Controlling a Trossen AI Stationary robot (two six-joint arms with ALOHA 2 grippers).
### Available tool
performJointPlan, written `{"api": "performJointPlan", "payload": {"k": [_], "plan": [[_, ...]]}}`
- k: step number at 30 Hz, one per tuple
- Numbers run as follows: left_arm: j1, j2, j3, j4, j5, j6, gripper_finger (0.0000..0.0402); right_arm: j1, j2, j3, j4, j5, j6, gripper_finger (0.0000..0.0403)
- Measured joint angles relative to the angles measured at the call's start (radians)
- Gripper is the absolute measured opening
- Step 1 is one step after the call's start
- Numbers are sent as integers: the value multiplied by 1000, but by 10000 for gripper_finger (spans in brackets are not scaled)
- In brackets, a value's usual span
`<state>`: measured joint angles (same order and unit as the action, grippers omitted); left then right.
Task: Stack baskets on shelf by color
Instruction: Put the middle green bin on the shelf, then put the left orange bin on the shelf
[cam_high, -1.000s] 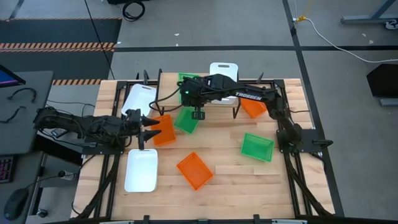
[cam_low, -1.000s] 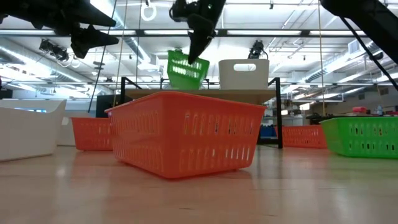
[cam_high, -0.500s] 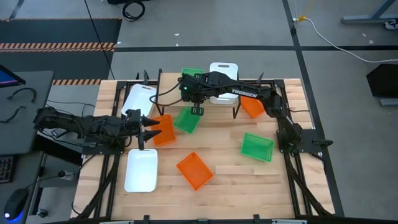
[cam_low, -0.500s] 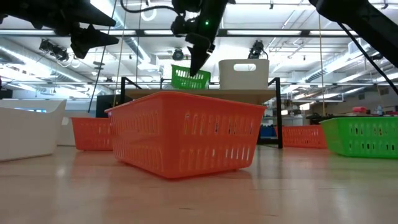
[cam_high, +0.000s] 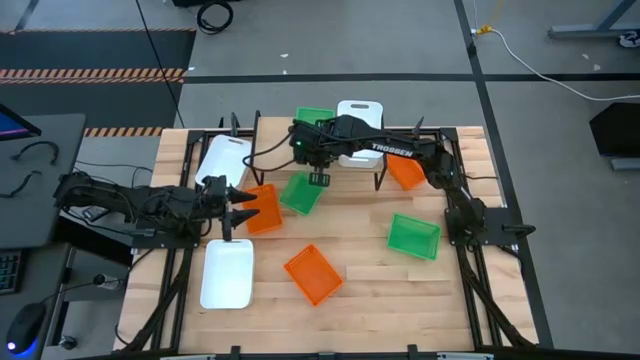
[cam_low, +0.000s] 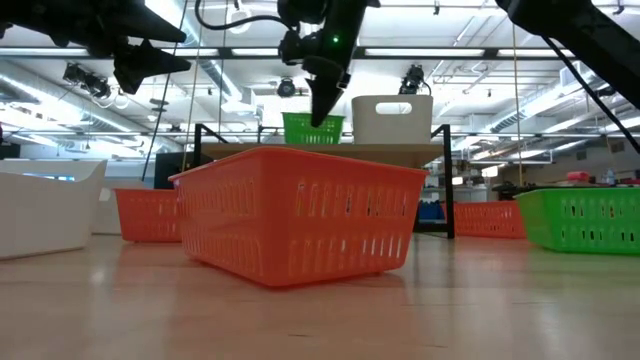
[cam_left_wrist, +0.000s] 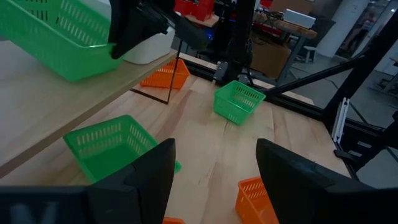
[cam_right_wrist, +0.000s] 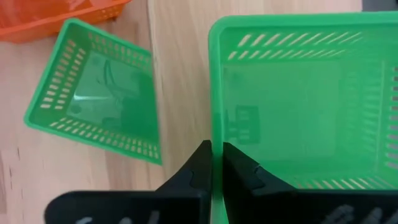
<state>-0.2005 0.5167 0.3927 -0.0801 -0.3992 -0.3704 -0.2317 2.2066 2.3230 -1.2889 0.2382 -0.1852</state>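
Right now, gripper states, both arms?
Left gripper: open, empty, above the table beside an orange basket.
Right gripper: shut on the rim of the green basket on the shelf.

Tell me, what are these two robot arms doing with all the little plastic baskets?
The right gripper pinches the rim of a green slotted plastic basket that sits on the low wooden shelf with black legs, beside a white basket. The left gripper waits open above the wooden table, near an orange basket. Other green, orange and white baskets lie scattered on the table, unsorted.
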Motion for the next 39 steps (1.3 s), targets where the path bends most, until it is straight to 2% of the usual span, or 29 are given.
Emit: {"api": "performJointPlan", "payload": {"k": [9, 20, 26, 30, 33, 39], "plan": [[0, 0, 0, 0, 0, 0, 231, 20, 2, 0, -12, 39, -1, 37], [0, 0, 0, 0, 0, -1, 231, 23, -3, -1, -18, 138, -35, 121], [0, 0, 0, -1, 0, 19, 231, 55, -83, -1, 3, 166, -61, 157], [0, 0, 12, -10, 0, 57, 231, 98, -154, -1, 27, 110, -33, 168], [0, 20, 47, -65, 0, 55, 231, 137, -198, 0, 10, 19, 25, 171], [0, 154, 107, -165, 0, 11, 231, 228, -241, 0, -122, -107, 188, 169]]}}
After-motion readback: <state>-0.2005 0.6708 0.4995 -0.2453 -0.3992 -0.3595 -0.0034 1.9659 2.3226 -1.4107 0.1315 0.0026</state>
